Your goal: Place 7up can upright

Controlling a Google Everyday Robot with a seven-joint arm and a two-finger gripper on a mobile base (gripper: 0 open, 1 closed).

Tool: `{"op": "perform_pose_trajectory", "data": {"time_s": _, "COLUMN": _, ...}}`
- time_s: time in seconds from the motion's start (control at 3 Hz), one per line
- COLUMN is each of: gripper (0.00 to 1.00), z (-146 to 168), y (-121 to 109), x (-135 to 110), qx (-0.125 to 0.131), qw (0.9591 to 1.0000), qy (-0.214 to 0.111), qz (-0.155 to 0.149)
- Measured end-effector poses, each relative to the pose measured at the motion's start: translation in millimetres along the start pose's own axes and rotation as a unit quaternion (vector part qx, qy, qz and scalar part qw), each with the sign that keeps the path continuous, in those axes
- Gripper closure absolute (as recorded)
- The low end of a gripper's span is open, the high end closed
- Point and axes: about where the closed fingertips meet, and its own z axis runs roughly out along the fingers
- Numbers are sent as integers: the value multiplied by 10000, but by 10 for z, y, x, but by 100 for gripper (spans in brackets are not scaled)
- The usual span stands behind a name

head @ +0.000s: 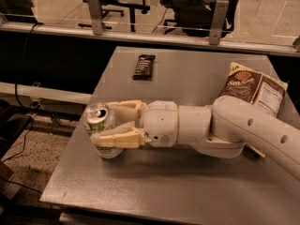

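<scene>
The 7up can (100, 128) is whitish-silver with green markings and a silver pull-tab top. It stands upright at the left side of the grey table (154, 186), its base on the surface. My gripper (101, 123) reaches in from the right and is opening around the can. One cream finger (117, 138) lies along its near side and the other finger (125, 108) along its far side. The white arm runs off to the right.
A flat dark candy bar wrapper (143, 66) lies at the back of the table. A brown-and-cream snack bag (255, 90) lies at the right, partly behind my arm. The table's left edge is close to the can. A rail and office chairs stand behind.
</scene>
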Motion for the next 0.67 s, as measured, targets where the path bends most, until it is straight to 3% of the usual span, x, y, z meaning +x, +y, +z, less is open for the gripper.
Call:
{"op": "perform_pose_trajectory", "data": {"time_s": 0.33, "gripper": 0, "z": 1, "y": 5, "x": 34, "qx": -38, "qw": 10000, "qy": 14, "qz": 8}}
{"op": "perform_pose_trajectory", "data": {"time_s": 0.67, "gripper": 0, "z": 1, "y": 5, "x": 34, "qx": -38, "qw": 10000, "qy": 14, "qz": 8}}
